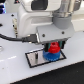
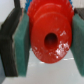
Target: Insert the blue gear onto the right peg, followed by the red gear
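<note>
Holding the red gear [image 1: 52, 48] between its green pads [image 2: 21, 47], the pincer [image 1: 52, 47] is seen low over the grey black-rimmed plate [image 1: 36, 58], which lies on the white bench [image 1: 15, 70]. In the exterior view the blue gear [image 1: 51, 56] is seen flat on the plate, directly beneath the red gear and toward the plate's 3 o'clock end, apparently already seated on the right peg; the peg itself is hidden. Whether the red gear touches the blue gear cannot be told.

The step in hand is judged to be the seating of the red gear on the same peg. It is best done by the hub hole, seen clearly in the wrist view, being kept centred over the peg and the gear held level, so that it is lowered straight down without tilt. The grip should be released only once the gear rests flat on the blue one.

The arm is posed nearly vertical, its white wrist housing [image 1: 35, 20] directly above the plate, the pincer pointed straight down, and a black cable [image 1: 12, 37] trailing toward 9 o'clock.
</note>
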